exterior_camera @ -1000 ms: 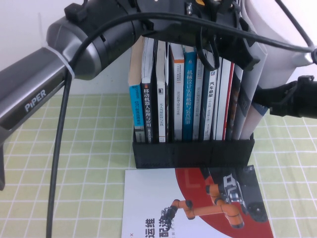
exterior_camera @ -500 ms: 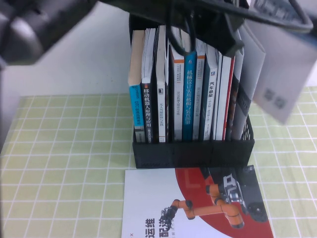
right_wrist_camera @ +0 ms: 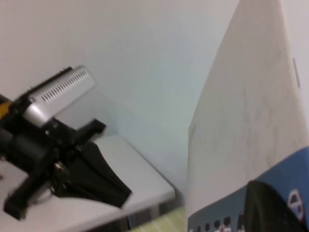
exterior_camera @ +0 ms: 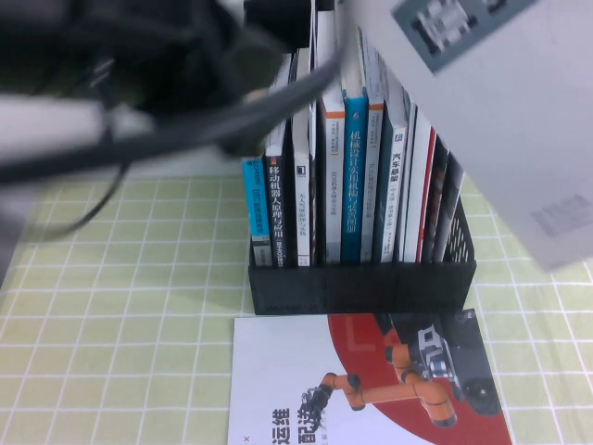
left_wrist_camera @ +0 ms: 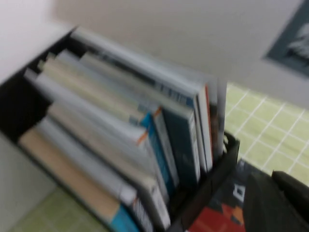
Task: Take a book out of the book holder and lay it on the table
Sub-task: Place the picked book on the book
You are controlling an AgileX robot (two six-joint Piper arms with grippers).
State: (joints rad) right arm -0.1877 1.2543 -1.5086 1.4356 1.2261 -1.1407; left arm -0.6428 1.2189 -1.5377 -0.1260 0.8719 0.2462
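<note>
Above the tall black plastic book holder [exterior_camera: 361, 283], the large pale grey-white book [exterior_camera: 500, 120] hangs lifted clear, tilting toward the robot's right. Right gripper [right_wrist_camera: 270, 208] is clamped on its edge; the left gripper's [left_wrist_camera: 277, 203] state I cannot tell. Green grid-cloth table [exterior_camera: 120, 306] lies below.

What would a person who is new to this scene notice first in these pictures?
First the book, a large pale booklet lifted clear of the book holder and hanging tilted at the upper right, with the right gripper shut on its edge. Next comes the blurred left arm sweeping across the upper left. The left gripper hovers near the holder's front, and a white booklet with an orange robot arm lies on the table before it.
</note>
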